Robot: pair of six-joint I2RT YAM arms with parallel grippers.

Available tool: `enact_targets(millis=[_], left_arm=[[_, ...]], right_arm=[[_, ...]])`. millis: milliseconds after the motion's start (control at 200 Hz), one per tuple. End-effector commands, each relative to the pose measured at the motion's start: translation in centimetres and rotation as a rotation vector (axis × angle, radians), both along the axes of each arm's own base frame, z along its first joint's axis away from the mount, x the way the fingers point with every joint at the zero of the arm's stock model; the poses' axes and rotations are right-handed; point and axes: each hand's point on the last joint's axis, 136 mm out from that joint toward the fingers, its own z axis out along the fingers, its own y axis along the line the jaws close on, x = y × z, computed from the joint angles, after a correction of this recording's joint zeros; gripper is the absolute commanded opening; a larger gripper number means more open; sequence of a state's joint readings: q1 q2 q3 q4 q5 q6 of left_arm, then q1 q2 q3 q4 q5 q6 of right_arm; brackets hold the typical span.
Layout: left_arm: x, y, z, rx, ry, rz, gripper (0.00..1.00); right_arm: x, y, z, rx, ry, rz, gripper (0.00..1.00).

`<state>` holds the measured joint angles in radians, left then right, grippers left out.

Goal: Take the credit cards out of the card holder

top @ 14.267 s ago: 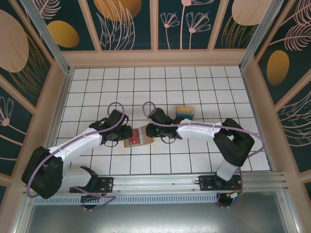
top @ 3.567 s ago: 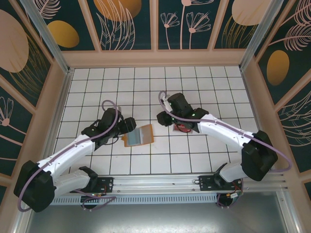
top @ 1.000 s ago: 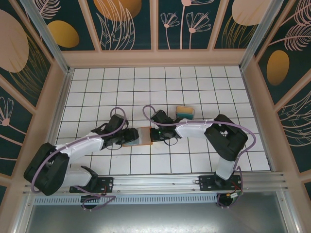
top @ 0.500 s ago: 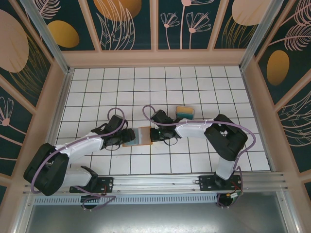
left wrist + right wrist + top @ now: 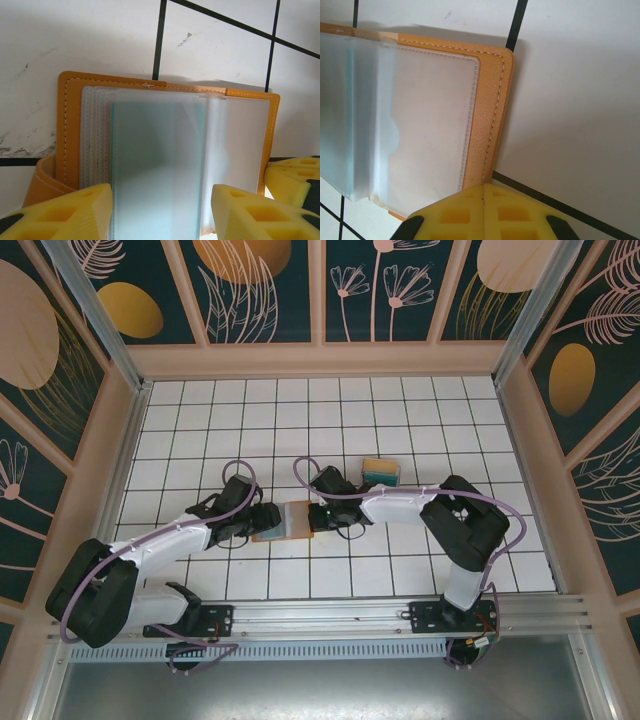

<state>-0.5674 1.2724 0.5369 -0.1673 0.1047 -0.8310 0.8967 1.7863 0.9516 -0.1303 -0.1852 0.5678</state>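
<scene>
Card holder (image 5: pixel 288 520) lies open between the pincers. Right pincer (image 5: pixel 484 207), closed, sits at its cover edge. Left pincer (image 5: pixel 161 210), half-open, straddles the slick, limp sleeves (image 5: pixel 95 131). Expect a light, stiff teal card (image 5: pixel 155 165): pinch its long edges.

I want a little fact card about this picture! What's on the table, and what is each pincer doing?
table: white tiles with black lines
card holder: orange-brown, lying open between the two arms
inside it: see-through sleeves, with what looks like a teal card in one
left pincer: fingers apart, one on each side of the teal card; squeezing or not, unclear
right pincer: shut, its tip at the edge of the card holder's cover
also there: small tan and teal object behind the right arm
</scene>
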Motion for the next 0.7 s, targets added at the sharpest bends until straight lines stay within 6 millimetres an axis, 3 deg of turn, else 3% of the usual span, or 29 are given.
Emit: enact_targets(millis=[0, 350, 696], left_arm=[[0.4, -0.4, 0.2, -0.005, -0.005, -0.018, 0.55], [-0.2, -0.8, -1.4, 0.001, 0.064, -0.043, 0.54], [-0.1, -3.1, -0.2, -0.114, 0.043, -0.11, 0.6]], right_arm=[[-0.9, -0.1, -1.5, -0.037, 0.047, 0.009, 0.0], [-0.9, 0.0, -1.5, -0.036, 0.047, 0.011, 0.0], [-0.8, 0.1, -1.5, -0.038, 0.047, 0.014, 0.0]])
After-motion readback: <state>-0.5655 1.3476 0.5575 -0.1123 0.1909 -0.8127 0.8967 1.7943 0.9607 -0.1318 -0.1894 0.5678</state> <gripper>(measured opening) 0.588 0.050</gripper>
